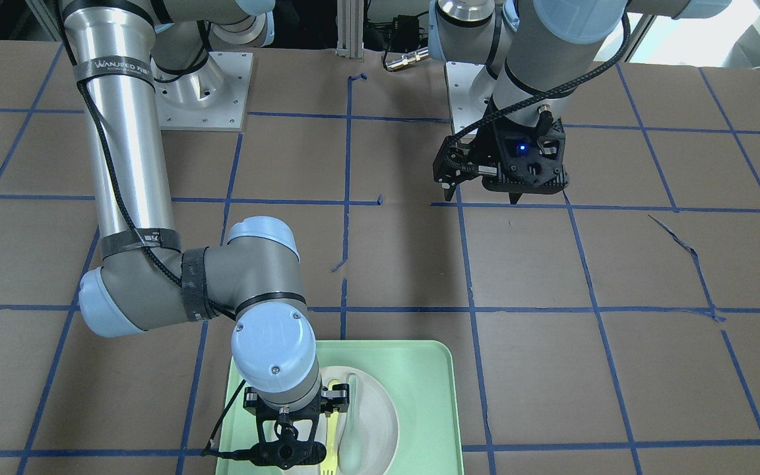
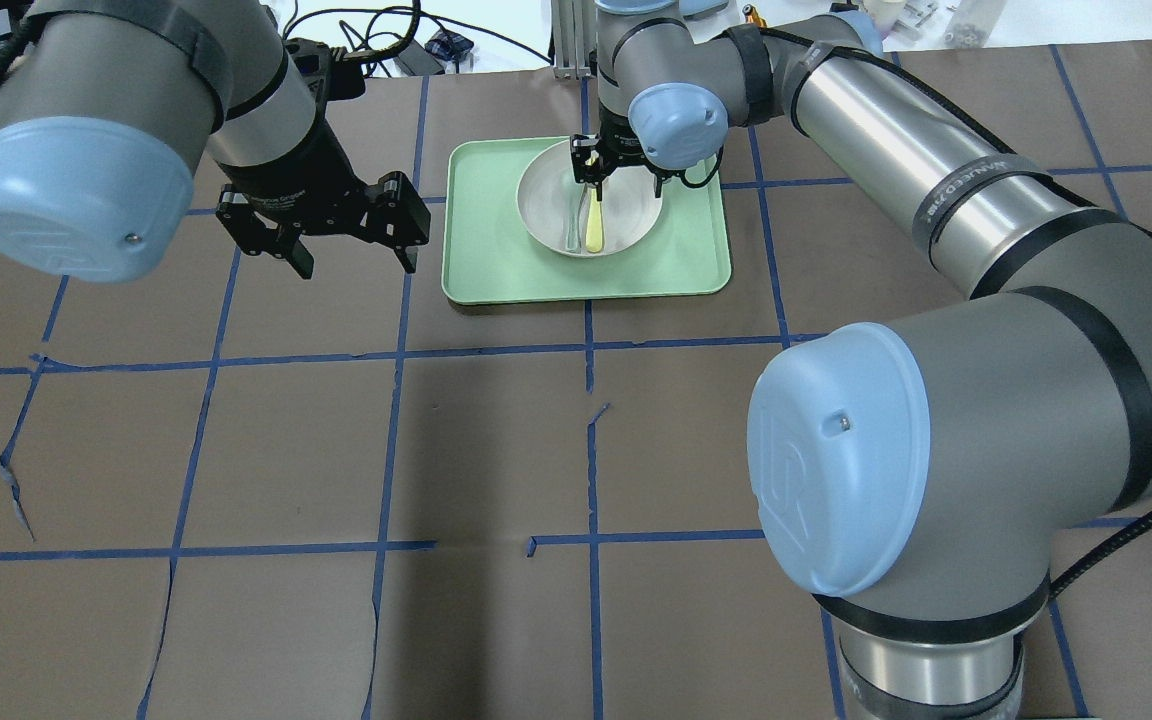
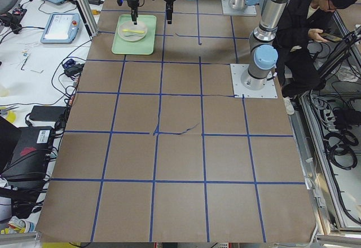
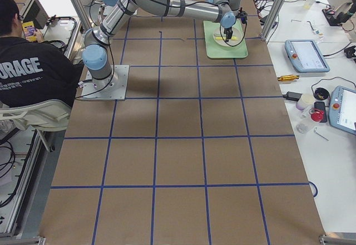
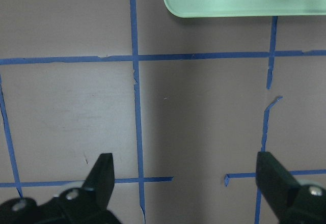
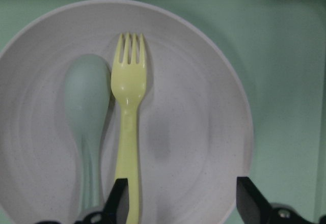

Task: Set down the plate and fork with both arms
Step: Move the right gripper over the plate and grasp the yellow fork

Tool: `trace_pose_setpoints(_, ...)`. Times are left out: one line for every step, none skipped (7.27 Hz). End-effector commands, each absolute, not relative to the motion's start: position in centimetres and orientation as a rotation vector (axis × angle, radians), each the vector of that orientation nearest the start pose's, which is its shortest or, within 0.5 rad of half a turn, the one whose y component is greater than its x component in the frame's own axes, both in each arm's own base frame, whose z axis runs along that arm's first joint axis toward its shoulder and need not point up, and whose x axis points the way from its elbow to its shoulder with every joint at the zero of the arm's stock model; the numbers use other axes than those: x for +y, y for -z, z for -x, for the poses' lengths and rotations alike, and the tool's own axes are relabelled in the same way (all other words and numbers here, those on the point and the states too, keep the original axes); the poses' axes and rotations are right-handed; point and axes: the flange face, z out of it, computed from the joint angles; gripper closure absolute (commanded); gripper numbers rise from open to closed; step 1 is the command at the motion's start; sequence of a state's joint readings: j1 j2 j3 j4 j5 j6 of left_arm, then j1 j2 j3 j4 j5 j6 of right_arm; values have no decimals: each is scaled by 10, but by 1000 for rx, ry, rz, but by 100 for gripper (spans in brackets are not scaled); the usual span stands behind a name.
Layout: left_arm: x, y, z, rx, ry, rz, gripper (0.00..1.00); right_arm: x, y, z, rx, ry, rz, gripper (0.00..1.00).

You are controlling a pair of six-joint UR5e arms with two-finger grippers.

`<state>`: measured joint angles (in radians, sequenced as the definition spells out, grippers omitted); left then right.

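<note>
Right wrist-mounted view: the round off-white matte plate (image 6: 193, 107) sits in the rectangular mint-green tray (image 6: 285, 56). It carries the slim pale-yellow plastic fork (image 6: 128, 127), with a grey-green spoon (image 6: 86, 112) at the fork's 9 o'clock. The right gripper (image 6: 184, 203) hangs wide open, one finger beside the fork's handle, probably lining up a pinch. Overhead exterior: the left gripper (image 2: 354, 262) hovers wide open and empty at the tray's 9 o'clock, likely waiting for the plate.
</note>
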<state>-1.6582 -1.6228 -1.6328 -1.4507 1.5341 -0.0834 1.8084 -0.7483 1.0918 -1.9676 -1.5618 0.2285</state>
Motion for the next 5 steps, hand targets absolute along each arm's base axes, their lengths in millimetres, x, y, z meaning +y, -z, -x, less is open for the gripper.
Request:
trace_pose_setpoints(-500,-439,181,3178,-7,-2,0,-724,-211,-320,3105,47,-25,22)
trace_pose_setpoints(-499,-440,181,3178,-5,-2,0,-723,-210,-324,3098,66,-25,24)
trace_pose_setpoints(-499,-440,181,3177,-5,-5,0,-723,-201,-326,3093,52,-20,27)
trace_pose_setpoints(-500,-441,181,3179,0,0,0,-725,-194,-327,3087,54,-20,29)
trace_pose_setpoints(-500,-441,181,3179,0,0,0,-725,-197,-328,3082,66,-26,29)
